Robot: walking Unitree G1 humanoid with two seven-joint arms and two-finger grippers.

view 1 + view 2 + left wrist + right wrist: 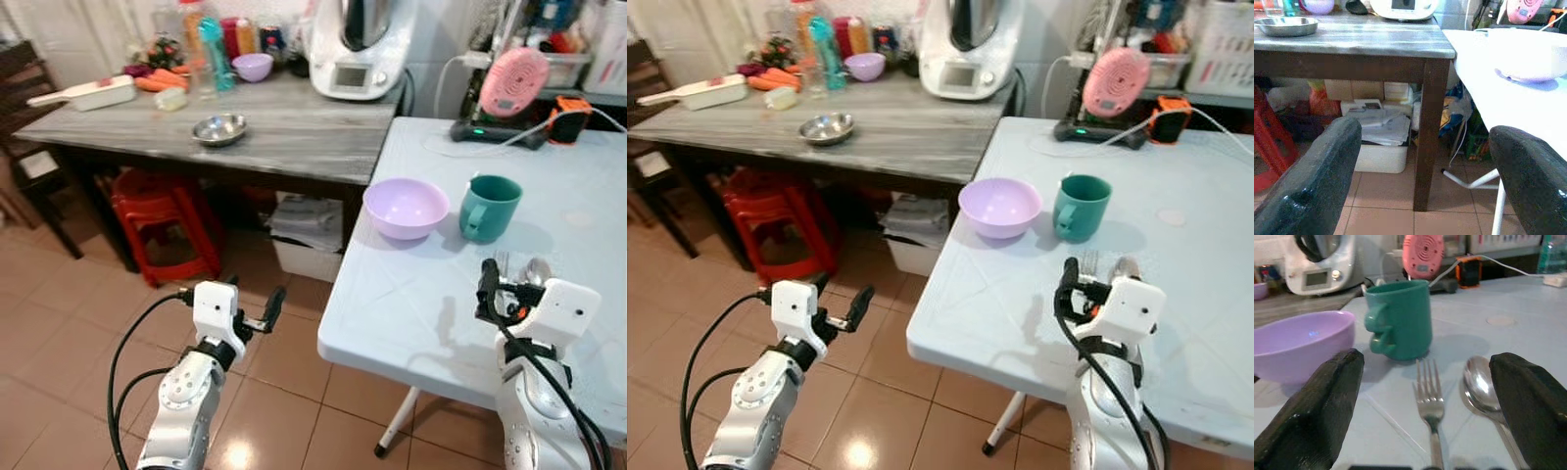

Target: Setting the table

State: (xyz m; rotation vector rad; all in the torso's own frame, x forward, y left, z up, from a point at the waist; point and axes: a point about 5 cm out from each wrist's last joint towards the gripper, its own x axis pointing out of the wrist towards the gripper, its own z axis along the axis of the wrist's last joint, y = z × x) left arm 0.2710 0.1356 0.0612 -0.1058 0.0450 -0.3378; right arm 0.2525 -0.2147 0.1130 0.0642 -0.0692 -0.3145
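On the white table [411,304] stand a lilac bowl [406,208] and, right of it, a green mug [488,208]. Nearer me lie a fork [1429,401] and a spoon [1484,389], side by side, handles towards me. My right gripper [1425,382] hovers low over their handles, open, its fingers [1317,406] spread to either side of the cutlery without touching it. My left gripper [232,291] is open and holds nothing. It hangs over the tiled floor, left of the white table's edge.
A grey-topped wooden table [294,127] at the back left carries a steel bowl [219,128], a kitchen machine [358,44], bottles and a small lilac bowl [253,66]. Beneath it are a red stool [162,220] and a white box [309,257]. A pink fan [512,83] stands behind the mug.
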